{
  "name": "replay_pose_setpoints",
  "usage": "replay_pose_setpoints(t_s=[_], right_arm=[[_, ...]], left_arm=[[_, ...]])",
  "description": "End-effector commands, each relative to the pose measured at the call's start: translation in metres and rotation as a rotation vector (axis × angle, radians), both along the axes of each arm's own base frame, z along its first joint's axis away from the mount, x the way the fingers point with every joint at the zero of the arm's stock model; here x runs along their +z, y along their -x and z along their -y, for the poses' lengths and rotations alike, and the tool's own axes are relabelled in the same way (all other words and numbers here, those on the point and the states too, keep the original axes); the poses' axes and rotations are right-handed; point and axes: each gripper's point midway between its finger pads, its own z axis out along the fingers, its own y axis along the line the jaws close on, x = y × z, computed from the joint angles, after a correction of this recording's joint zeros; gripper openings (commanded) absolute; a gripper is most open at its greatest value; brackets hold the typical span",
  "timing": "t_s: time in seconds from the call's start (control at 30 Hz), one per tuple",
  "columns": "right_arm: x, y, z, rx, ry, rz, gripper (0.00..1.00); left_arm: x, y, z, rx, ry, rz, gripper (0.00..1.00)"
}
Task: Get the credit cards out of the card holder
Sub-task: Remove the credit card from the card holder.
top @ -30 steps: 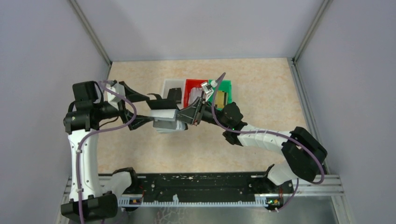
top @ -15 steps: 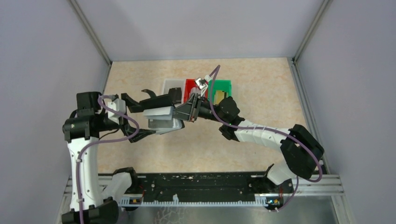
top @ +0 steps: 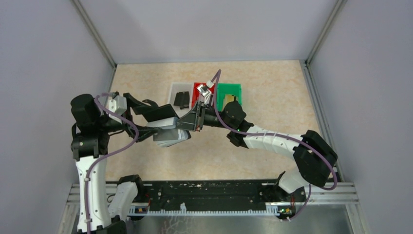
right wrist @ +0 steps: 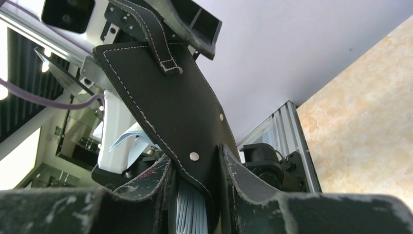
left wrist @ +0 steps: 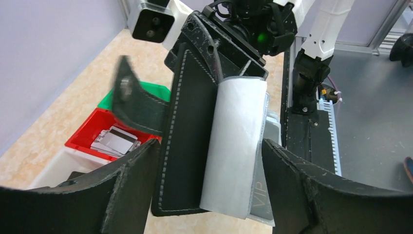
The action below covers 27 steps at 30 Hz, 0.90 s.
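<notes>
Midair: right end effector (right wrist: 195, 178) clamps black leather folding card holder (right wrist: 165, 97) steady; left end effector (left wrist: 209, 148), spread, straddles protruding silvery-grey card (left wrist: 234, 146).

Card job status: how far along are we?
Partly done: a black card lies in the white bin, silvery cards in the red bin. In hand: the right gripper, jaws shut, clamps the card holder; the left gripper straddles it. Left: a pale card sits in the holder, to pull and bin.
</notes>
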Motion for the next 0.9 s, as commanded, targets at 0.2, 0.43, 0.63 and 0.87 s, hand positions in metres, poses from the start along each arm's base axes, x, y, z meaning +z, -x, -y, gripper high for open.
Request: replay_pose_setpoints(t_s=[0.2,0.43,0.63,0.87], right_arm=[[0.047,0.015,0.008,0.032,-0.123,0.104,0.00],[0.054,0.008,0.007,0.014,-0.140,0.058,0.00],[0.059,0.011,0.005,0.037,-0.151,0.056,0.00],[0.051,0.017,0.007,0.056,-0.128,0.088,0.00]], left_arm=[[0.007,-0.005,-0.001,0.028,-0.016,0.038,0.75],[-0.006,0.012,0.000,-0.001,-0.069,0.129,0.86],[-0.014,0.001,-0.008,0.088,-0.129,0.187,0.82],[0.009,0.000,-0.003,0.067,-0.044,0.104,0.75]])
